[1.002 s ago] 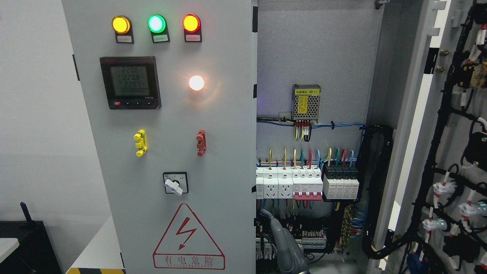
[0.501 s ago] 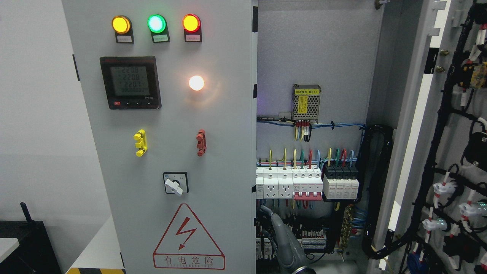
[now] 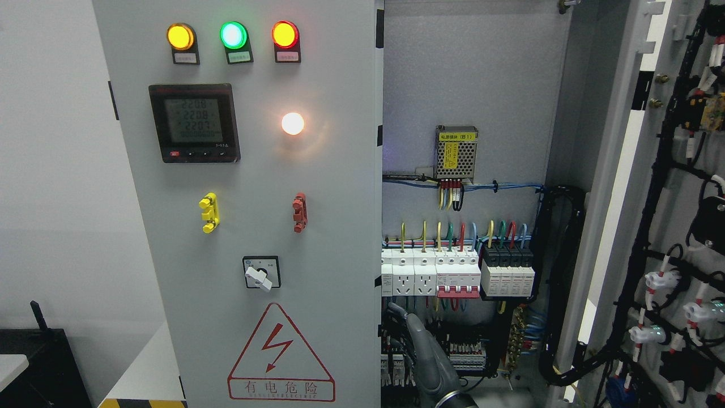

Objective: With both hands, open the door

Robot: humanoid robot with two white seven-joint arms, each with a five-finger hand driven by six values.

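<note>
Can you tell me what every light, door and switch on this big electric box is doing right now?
Yellow lamp: lit.
Green lamp: lit.
Red lamp: lit.
White lamp: glowing.
Meter: on, showing numbers.
Rotary switch: knob pointing down-right.
Left door: closed.
Right door: swung wide open, wiring showing.
Hand: inside the cabinet near the bottom; it belongs to the right arm.

A single grey hand (image 3: 422, 354) rises from the bottom edge just right of centre, tilted up and leftward, its slim fingers (image 3: 396, 313) extended together.
</note>
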